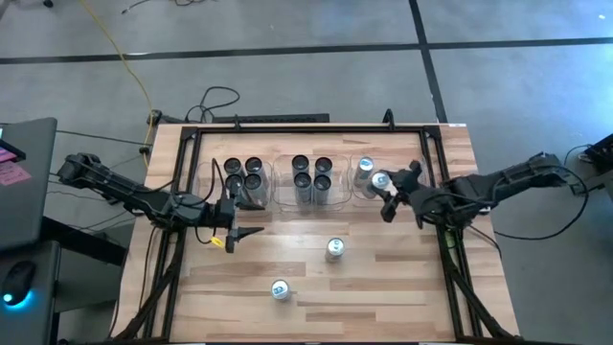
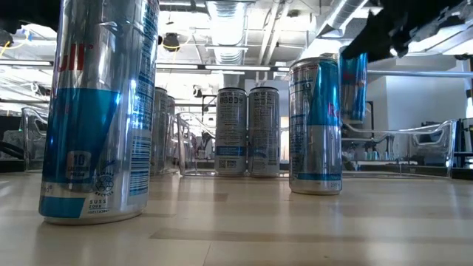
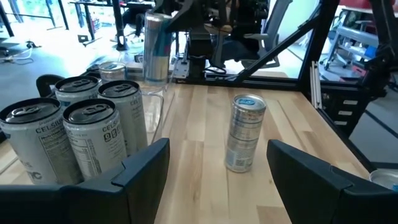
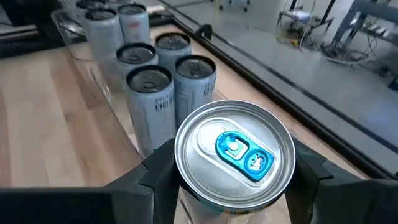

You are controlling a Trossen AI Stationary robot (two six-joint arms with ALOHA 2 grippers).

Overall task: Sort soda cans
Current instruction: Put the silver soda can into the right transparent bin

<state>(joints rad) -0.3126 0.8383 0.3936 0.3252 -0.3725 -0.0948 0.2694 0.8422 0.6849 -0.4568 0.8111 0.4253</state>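
From above, I saw a wooden bench [image 1: 383, 278] with three clear plastic bins [image 1: 322, 201] set in a row along its far side. The left bin held four dark-topped cans [image 1: 245, 175] standing upright, and the middle bin held four more dark-topped cans [image 1: 311, 174].

My right gripper [image 1: 388, 188] was over the near part of the right bin, its fingers clamped on either side of a blue-topped can [image 1: 380, 180]. In the right wrist view that can [image 4: 234, 155] filled the space between the two dark fingers [image 4: 155, 171], upright, its silver lid and blue tab facing the camera. In the low view it hung lifted above the bench, clear of the surface. Another blue-topped can [image 1: 365, 166] stood in the same bin just beyond the held one.

My left gripper [image 1: 239, 233] was held high at the near edge of the left bin, fingers apart and holding nothing. The dark-topped cans sat just beside it.

Two blue-topped cans stood loose on the open bench: one [image 1: 335, 249] near the middle, ahead of the left gripper's open fingers and well apart from them, and one [image 1: 280, 289] nearer the front edge.
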